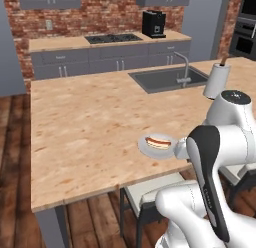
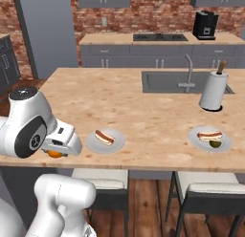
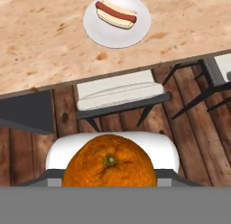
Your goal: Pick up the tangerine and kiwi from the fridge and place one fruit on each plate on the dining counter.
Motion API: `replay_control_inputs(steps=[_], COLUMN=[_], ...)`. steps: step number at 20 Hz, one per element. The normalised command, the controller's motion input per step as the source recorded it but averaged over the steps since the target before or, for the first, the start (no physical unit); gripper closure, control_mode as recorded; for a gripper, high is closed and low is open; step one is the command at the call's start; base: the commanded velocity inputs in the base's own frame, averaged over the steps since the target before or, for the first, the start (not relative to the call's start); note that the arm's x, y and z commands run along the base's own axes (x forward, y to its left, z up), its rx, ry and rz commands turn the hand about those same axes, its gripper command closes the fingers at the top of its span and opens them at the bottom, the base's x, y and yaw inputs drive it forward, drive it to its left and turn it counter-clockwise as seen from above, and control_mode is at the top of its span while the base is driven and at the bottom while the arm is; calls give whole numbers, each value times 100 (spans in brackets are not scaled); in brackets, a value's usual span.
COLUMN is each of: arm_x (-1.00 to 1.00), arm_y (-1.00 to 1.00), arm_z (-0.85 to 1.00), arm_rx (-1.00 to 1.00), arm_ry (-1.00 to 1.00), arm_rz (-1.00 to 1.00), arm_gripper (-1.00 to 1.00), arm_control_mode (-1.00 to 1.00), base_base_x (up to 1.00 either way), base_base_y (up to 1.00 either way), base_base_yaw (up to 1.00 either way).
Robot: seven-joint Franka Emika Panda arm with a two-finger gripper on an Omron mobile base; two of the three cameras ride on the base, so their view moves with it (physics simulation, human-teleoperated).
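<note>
gripper point(image 2: 56, 154) holding tangerine point(image 3: 109, 162) beside dining counter point(image 2: 143, 112)

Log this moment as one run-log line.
claw: shut on tangerine | position: off dining counter edge, near left plate with hot dog | right plate: kiwi placed | remaining: tangerine

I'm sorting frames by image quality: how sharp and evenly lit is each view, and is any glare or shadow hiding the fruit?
Left base view: soft, even light, no glare on the dining counter. Right base view: slightly blurry; the tangerine sits shaded under the gripper. Hand view: the tangerine is sharp, close and evenly lit.
</note>
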Motion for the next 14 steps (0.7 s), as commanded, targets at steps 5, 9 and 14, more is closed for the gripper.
replay_control_inputs(steps=[5, 9, 14], arm_x=[0, 38, 83], arm_y=[0, -6, -17], arm_z=[0, 0, -11], arm_rx=[0, 0, 0], arm_ry=[0, 0, 4], arm_rz=[0, 0, -1], arm_gripper=[100, 100, 100], arm_control_mode=[-100, -100, -100], base_base_x=[0, 0, 0], base_base_y=[-10, 0, 0], base_base_yaw=[-6, 0, 0])
